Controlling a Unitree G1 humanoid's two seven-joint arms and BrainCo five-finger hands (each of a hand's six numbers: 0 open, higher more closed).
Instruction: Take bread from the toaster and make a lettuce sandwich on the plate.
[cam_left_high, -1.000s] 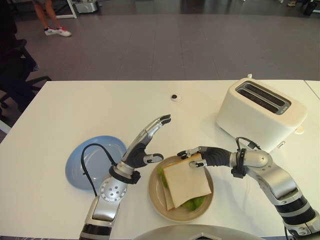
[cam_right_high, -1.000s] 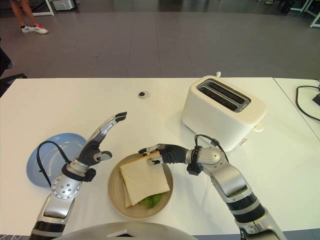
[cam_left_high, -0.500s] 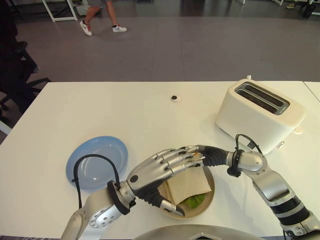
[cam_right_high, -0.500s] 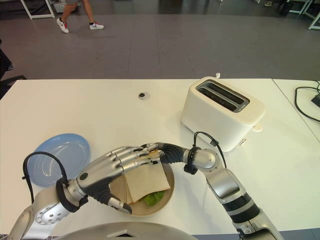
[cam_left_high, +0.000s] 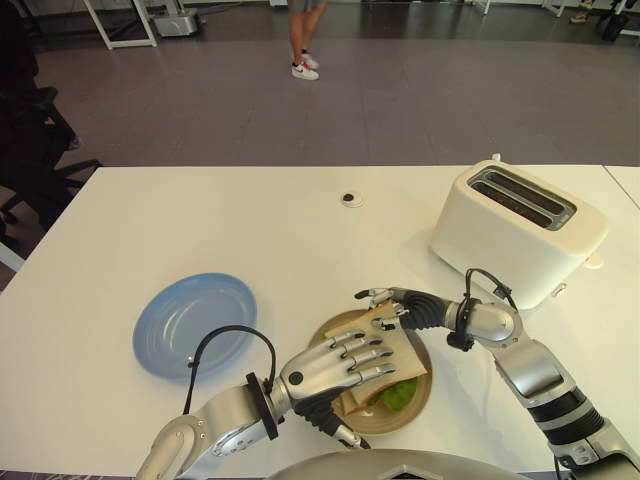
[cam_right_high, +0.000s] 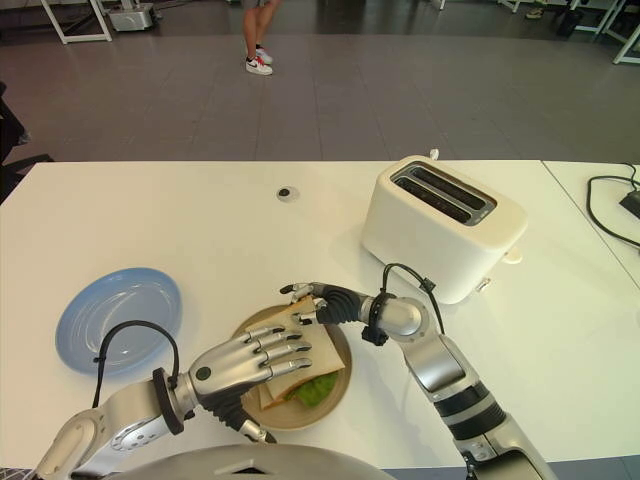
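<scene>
Resting left hand (cam_right_high: 240, 370), fingers spread flat, on bread slice (cam_right_high: 326, 348) over lettuce (cam_right_high: 318, 386) on plate (cam_right_high: 293, 417); pinching slice's far corner with right hand (cam_right_high: 325, 300).

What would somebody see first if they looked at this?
Probably the two robot hands on the food at the front of the table: the left hand lies flat on the sandwich and the right hand is at its far corner. Green lettuce peeks out, and it all sits on a tan plate. A white toaster stands back right, a blue plate left.
</scene>
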